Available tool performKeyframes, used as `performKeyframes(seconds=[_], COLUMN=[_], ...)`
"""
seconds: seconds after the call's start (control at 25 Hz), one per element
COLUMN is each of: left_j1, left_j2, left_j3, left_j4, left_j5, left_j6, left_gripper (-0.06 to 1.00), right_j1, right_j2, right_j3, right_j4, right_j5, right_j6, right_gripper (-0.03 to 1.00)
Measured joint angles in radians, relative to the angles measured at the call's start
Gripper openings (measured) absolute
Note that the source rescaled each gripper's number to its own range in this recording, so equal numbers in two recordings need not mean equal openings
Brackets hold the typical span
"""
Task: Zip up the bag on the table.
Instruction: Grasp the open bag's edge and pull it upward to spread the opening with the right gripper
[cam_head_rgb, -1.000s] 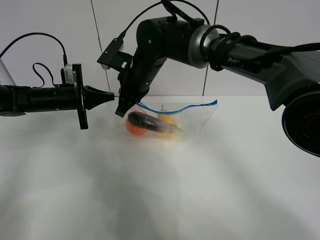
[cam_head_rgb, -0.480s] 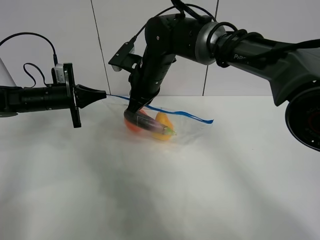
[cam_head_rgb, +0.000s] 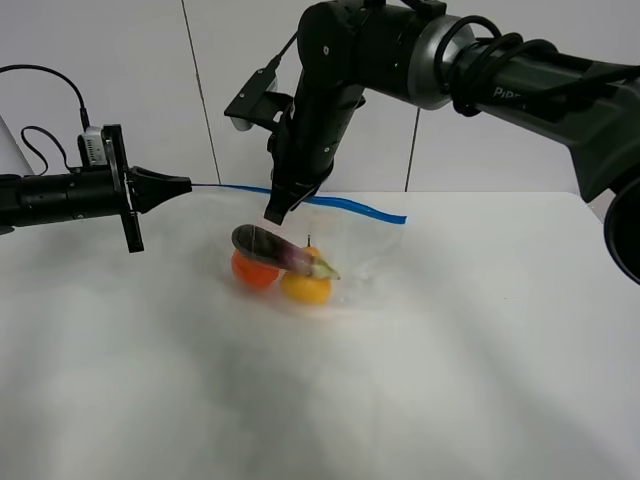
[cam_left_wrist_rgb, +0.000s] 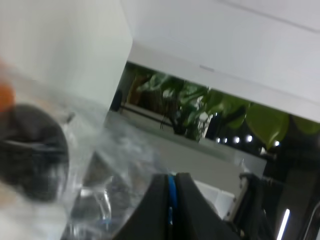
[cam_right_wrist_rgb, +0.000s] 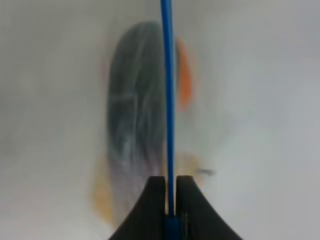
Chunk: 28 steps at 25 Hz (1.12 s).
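The sealing step seems to be in hand. The bag (cam_head_rgb: 335, 255) is hanging by its zip strip (cam_head_rgb: 350, 206), and its produce (cam_head_rgb: 272, 252) seems to be resting on the desk (cam_head_rgb: 450, 380). The left fingers (cam_head_rgb: 172, 184) are pressing narrow on the strip's end, holding it tight. The right fingers (cam_head_rgb: 282, 203) are pinching the same strip a little further along, almost fully closed around it. The next move is probably asking the right fingers to run along the strip toward its free end, while the left ones are holding the line straight.
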<state>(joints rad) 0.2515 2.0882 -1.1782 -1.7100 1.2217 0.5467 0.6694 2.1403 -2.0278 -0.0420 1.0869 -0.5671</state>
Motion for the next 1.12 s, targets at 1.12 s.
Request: performKeyframes(seconds=[1.12], left_j1=[0.099], left_j2=[0.0], left_j3=[0.0], left_j4=[-0.005], left_j5=[-0.004], left_j6=[0.023], left_gripper=[0.0], right_j1=[-0.161], right_j2=[-0.078], right_j3=[0.0], right_j4=[0.001], right_j5=[0.109], right_j6=[0.041], right_gripper=[0.0])
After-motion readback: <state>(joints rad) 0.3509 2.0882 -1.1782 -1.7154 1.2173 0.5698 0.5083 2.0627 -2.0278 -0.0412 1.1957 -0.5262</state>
